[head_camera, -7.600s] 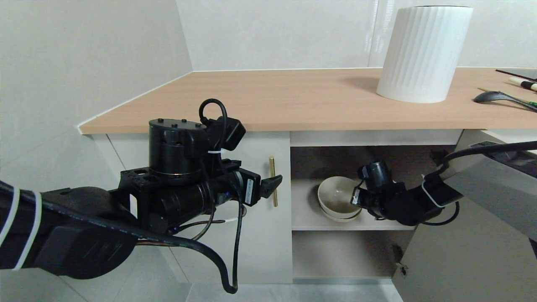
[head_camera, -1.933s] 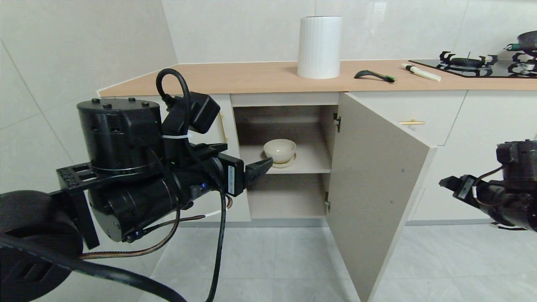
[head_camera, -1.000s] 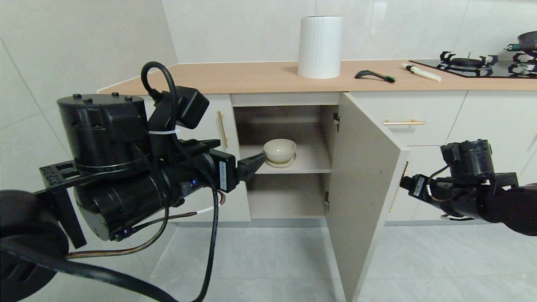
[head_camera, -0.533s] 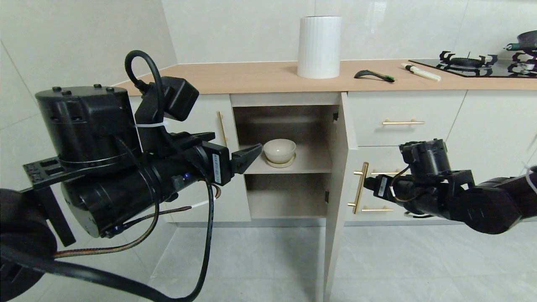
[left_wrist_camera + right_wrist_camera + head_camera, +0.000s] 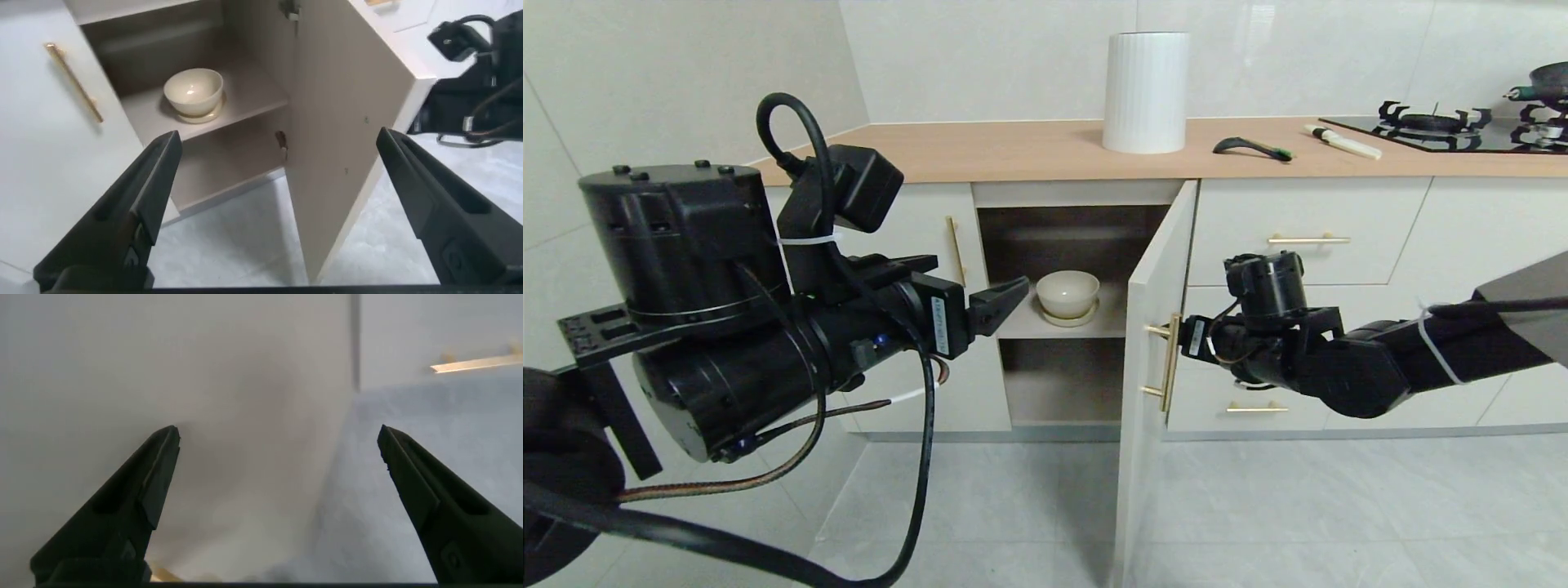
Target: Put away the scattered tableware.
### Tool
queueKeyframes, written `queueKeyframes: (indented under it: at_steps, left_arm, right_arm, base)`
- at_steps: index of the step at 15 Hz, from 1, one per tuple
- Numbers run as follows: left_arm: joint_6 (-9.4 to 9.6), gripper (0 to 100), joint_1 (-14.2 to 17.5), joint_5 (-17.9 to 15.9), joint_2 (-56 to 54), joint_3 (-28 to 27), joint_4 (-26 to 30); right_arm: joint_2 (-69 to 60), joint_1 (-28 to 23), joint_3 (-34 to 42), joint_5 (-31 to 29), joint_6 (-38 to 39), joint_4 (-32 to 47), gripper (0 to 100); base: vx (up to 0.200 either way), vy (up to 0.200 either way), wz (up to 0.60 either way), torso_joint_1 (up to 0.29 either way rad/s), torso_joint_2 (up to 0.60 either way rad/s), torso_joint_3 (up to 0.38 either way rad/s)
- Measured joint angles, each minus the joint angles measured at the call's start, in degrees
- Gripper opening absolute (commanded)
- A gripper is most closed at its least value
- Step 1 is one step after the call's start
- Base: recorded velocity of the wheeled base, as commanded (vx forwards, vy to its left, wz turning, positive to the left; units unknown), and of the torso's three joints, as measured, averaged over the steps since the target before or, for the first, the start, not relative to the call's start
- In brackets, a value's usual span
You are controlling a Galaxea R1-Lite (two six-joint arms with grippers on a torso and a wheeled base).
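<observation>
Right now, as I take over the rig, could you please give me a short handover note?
Left hand: open, empty, held in front of the cupboard opening.
Right hand: open, empty, at the outer face of the cupboard door, beside its gold handle; I cannot tell whether it touches.
Things: the bowl sits on a plate on the cupboard's upper shelf. A dark ladle and a white-handled utensil lie on the counter.
Done: bowl and plate are stowed.
Left: the door stands half open and needs shutting; the two utensils probably need putting away.
</observation>
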Motion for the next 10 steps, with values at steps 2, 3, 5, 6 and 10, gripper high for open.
queueKeyframes:
  at_steps: [2, 3, 5, 6, 10]
  left_arm:
    - [0.0, 100, 0.15, 0.02, -0.06, -0.11, -0.5]
    - [-0.01, 100, 0.55, 0.3, -0.17, -0.26, -1.4]
    - [0.0, 100, 0.94, 1.51, -0.61, -0.52, -1.67]
    - [0.0, 100, 1.02, 1.73, -0.9, -0.76, -1.67]
    - [0.16, 100, 1.28, 1.87, -1.6, -0.94, -1.54]
  right_arm:
    - [2.89, 0.84, -4.68, 1.39, -0.13, -0.05, 100]
    - [4.68, 1.23, -7.55, 1.65, -0.27, -0.06, 100]
    - [7.67, 1.62, -11.65, 1.76, -0.49, 0.02, 100]
    - [9.05, 1.78, -13.08, 1.78, -0.51, 0.16, 100]
    - [11.85, 2.04, -15.4, 1.85, -1.37, 0.24, 100]
  base:
    - [0.0, 0.0, 0.0, 0.0, 0.0, 0.0]
    - [0.0, 0.0, 0.0, 0.0, 0.0, 0.0]
    - [0.0, 0.0, 0.0, 0.0, 0.0, 0.0]
    - [0.0, 0.0, 0.0, 0.0, 0.0, 0.0]
    - [0.1, 0.0, 0.0, 0.001, 0.0, 0.001]
